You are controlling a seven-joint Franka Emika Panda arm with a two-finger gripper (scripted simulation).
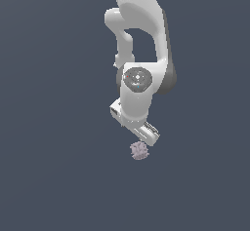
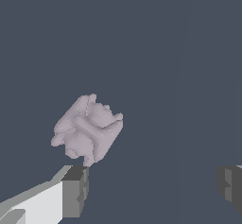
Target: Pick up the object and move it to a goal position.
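Observation:
The object (image 1: 139,150) is a small knobbly pale pinkish-grey lump lying on the dark floor, just below the white arm's hand in the exterior view. In the wrist view the object (image 2: 88,129) sits off to one side of the gap, close to one dark fingertip (image 2: 74,190). The other fingertip (image 2: 230,186) stands far from it. My gripper (image 2: 152,189) is open with nothing between its fingers. In the exterior view the fingers are visible at the lower end of the hand (image 1: 141,130).
The flat dark blue-grey floor (image 1: 58,176) lies all around the lump, and nothing else stands on it. The white arm (image 1: 139,40) reaches down from the top of the exterior view.

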